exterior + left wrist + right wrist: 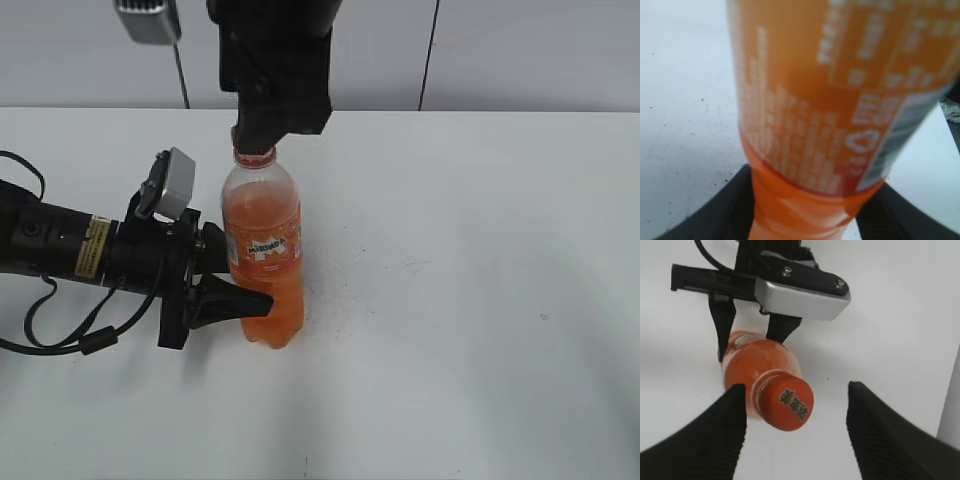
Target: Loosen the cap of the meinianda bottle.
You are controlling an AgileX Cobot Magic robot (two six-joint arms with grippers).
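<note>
The right gripper (796, 427) is hovering wide open over the cap (788, 402) — orange, lettered on top, nearer its left finger and apparently not touching. The left gripper (236, 276) is clamping the meinianda bottle (265, 255) just below its label — upright on the white table (480, 300), full of orange drink.

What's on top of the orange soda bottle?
An orange cap tops the bottle, with the right gripper open around it. From the front, that gripper covers most of the cap.
</note>
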